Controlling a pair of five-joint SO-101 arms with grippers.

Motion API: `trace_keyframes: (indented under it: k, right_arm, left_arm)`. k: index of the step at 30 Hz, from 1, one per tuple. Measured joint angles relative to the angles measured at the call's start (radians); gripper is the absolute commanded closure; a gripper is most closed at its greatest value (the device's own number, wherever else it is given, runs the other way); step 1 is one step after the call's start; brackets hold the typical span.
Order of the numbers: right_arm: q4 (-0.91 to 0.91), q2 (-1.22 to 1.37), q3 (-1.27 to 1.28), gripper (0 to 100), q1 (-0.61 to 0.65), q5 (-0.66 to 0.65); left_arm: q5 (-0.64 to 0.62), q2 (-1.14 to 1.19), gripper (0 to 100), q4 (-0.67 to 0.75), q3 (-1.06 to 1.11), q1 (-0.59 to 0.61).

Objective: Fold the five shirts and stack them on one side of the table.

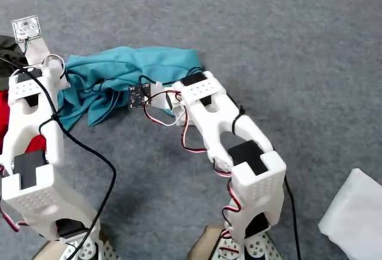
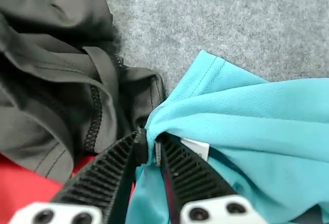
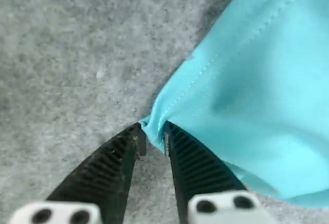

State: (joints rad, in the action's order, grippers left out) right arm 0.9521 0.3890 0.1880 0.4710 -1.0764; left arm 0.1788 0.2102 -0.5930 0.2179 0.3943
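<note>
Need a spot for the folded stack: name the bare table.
Bare: the wide stretch of table right of the teal shirt, down to the white cloth. Crowded: the left edge, with the red shirt and dark shirt.

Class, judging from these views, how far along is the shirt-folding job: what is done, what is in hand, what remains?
Done: perhaps one. A white cloth lies at the right edge of the table, though whether it is a folded shirt is unclear. In hand: the left gripper and right gripper each pinch the crumpled teal shirt. Remaining: folding it, plus the bunched grey shirt and red shirt.
</note>
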Motion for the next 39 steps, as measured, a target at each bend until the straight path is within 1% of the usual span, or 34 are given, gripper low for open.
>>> trace_keyframes:
  k: [4,10,12,17,21,23,25,27,31,35,39]
  right_arm:
    - [0.0,0.0,0.0,82.2,0.0,0.0]
    - [0.0,0.0,0.0,81.9,0.0,0.0]
    - [0.0,0.0,0.0,84.2,0.0,0.0]
    - [0.0,0.0,0.0,95.6,0.0,0.0]
    - [-0.003,0.0,0.0,97.0,0.0,0.0]
    - [-0.006,0.0,0.0,99.6,0.0,0.0]
    - [-0.011,0.0,0.0,99.5,0.0,0.0]
    - [-0.02,0.0,0.0,99.5,-0.005,0.032]
    - [-0.011,0.0,-0.041,99.5,-0.043,0.137]
    - [0.103,-0.038,-0.18,99.5,-0.071,0.255]
    - [0.226,-0.163,-0.344,99.5,-0.081,0.358]
  left_arm:
    - [0.0,0.0,98,0.0,0.0,0.0]
    - [0.0,0.0,98,0.0,0.0,0.0]
    - [0.0,0.0,98,0.0,0.0,0.0]
    - [0.0,0.0,98,0.0,0.0,0.0]
    - [0.0,0.0,98,0.0,0.0,0.0]
    - [0.0,0.0,98,0.0,0.0,0.0]
    - [0.0,0.0,98,0.0,0.0,0.0]
    - [0.0,0.0,98,0.0,0.0,0.0]
    - [0.0,0.0,98,0.0,0.0,0.0]
    - [0.0,0.0,98,0.0,0.0,0.0]
    - [0.0,0.0,98,-0.005,-0.009,0.0]
